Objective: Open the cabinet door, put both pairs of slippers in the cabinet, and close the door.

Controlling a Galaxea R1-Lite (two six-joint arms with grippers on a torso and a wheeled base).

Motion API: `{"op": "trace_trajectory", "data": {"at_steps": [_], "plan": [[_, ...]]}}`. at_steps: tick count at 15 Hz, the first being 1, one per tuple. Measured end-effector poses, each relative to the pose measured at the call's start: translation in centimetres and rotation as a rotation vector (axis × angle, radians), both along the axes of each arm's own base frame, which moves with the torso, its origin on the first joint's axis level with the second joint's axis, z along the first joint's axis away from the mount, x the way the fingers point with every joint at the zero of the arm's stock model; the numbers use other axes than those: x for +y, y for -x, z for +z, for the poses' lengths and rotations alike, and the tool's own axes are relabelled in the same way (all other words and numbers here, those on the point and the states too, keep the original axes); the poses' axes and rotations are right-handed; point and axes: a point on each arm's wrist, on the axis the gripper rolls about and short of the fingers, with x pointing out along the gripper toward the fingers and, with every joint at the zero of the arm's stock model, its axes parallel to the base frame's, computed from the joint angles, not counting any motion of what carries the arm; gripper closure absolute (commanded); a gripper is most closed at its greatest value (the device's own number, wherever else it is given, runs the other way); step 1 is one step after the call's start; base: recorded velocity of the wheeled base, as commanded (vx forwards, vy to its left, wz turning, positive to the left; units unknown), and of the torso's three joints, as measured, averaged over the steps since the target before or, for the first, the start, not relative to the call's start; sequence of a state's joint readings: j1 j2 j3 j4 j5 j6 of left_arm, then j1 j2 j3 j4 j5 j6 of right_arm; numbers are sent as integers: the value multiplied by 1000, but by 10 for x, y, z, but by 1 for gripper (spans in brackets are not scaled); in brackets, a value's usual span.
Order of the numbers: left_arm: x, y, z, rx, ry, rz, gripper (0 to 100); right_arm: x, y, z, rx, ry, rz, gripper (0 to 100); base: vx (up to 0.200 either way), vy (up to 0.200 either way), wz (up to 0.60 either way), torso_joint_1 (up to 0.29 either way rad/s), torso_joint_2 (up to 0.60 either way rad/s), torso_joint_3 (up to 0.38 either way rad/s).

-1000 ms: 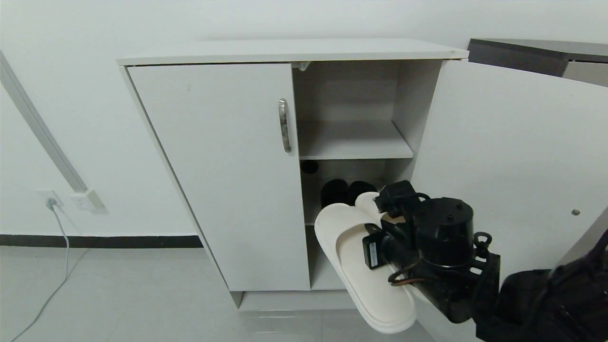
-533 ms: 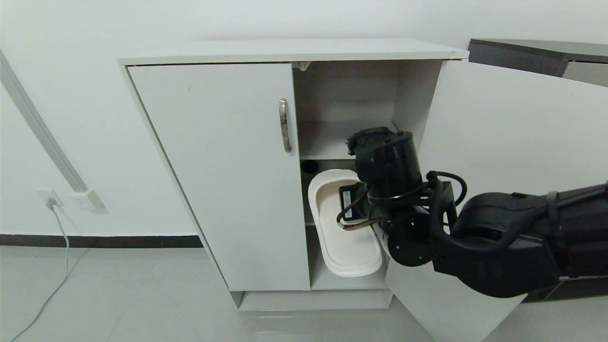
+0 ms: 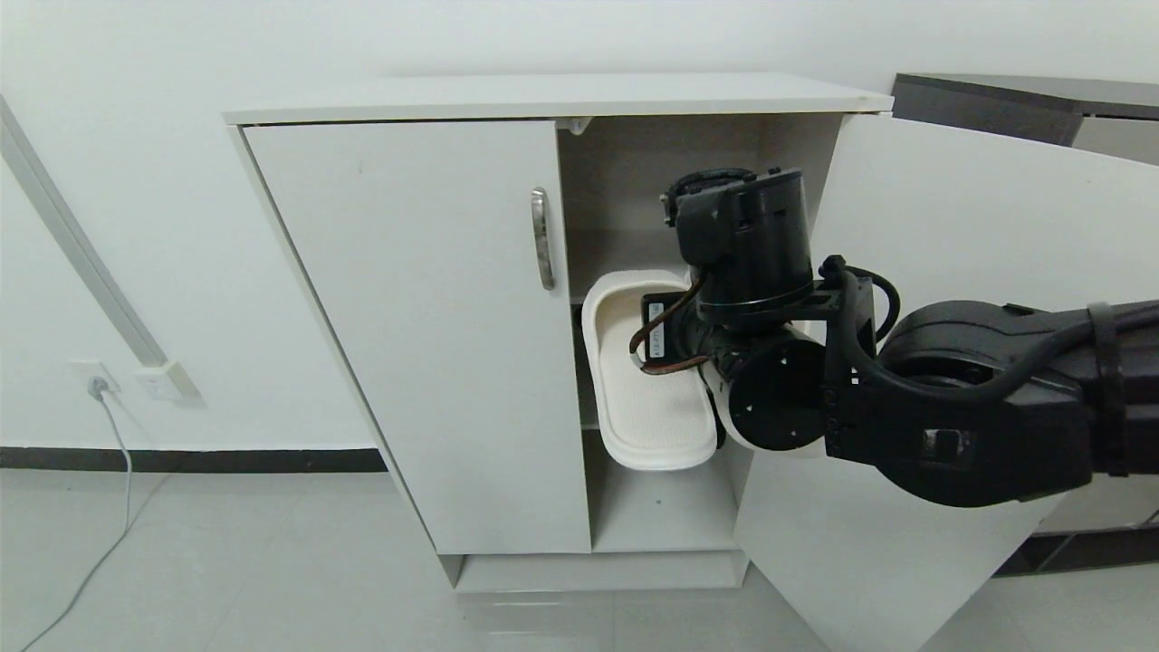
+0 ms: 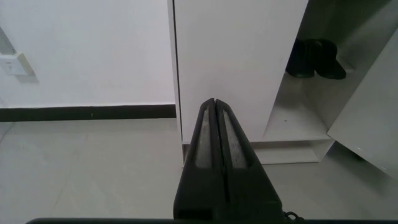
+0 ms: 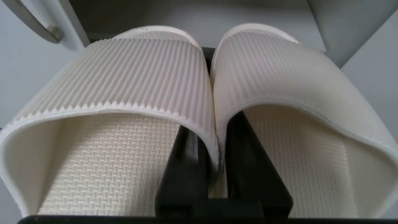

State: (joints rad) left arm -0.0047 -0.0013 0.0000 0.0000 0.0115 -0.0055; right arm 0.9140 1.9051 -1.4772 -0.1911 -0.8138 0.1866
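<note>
Since 0.5 s ago the right arm is higher and the white slippers (image 3: 647,407) came up with it. Toes are now at the front edge of the upper shelf (image 3: 607,249), heels hanging in front of the compartment below.

Left to right:
- Wall socket (image 3: 90,373) with its cable, well clear of the work.
- Left gripper (image 4: 214,140): fingers pressed together, nothing in them, pointing nearly level at the lower part of the closed left door.
- Left door (image 3: 407,335) closed. Its handle (image 3: 541,240) is just beside the near slipper's edge.
- Black slippers (image 4: 318,59) already on a lower shelf inside, toes in.
- Right gripper (image 5: 214,180): clamped on the white pair, one finger inside each slipper, pinching the two inner walls together. Soles tilted, toes aimed into the opening.
- Right door (image 3: 960,226) swung wide, next to the arm.

Step in hand, by my read: place the white pair, probably on the upper shelf.
- Lift until the toes clear the shelf lip, then level the soles before pushing in. At this tilt the toes would butt the edge.
- Stay centred in the opening, away from the handle side.
- The grip is only a pinch on soft walls, so go slow and don't let go until the soles sit flat on the shelf.
- Back straight out afterwards so the fingers don't drag the pair along.
</note>
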Motion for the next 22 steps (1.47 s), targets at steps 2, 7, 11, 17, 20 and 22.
{"op": "trace_trajectory", "data": {"at_steps": [2, 7, 11, 17, 20, 22], "plan": [[0, 0, 0, 0, 0, 0, 100, 0, 0, -6, 11, 11, -1, 100, 0, 0, 0, 0, 0, 0], [0, 0, 0, 0, -3, -1, 100, -3, -3, -12, 20, 20, -13, 100, 200, 0, 0, 0, 1, 5], [0, 0, 0, 0, -3, -1, 100, -5, -5, -13, 21, 21, -20, 100, 200, 0, 0, 0, 1, 1], [0, 0, 0, 0, -3, -1, 100, -5, -7, -13, 12, 9, -22, 100, 100, 0, 0, 1, 2, 1], [0, 0, 0, 0, -3, -1, 100, -3, -15, -17, 1, -1, -30, 100, 0, 0, 0, 0, 0, 0], [0, 0, 0, 0, -3, -1, 100, -3, -24, -23, 9, 7, -41, 100, 0, 0, 0, 0, 0, 0]]}}
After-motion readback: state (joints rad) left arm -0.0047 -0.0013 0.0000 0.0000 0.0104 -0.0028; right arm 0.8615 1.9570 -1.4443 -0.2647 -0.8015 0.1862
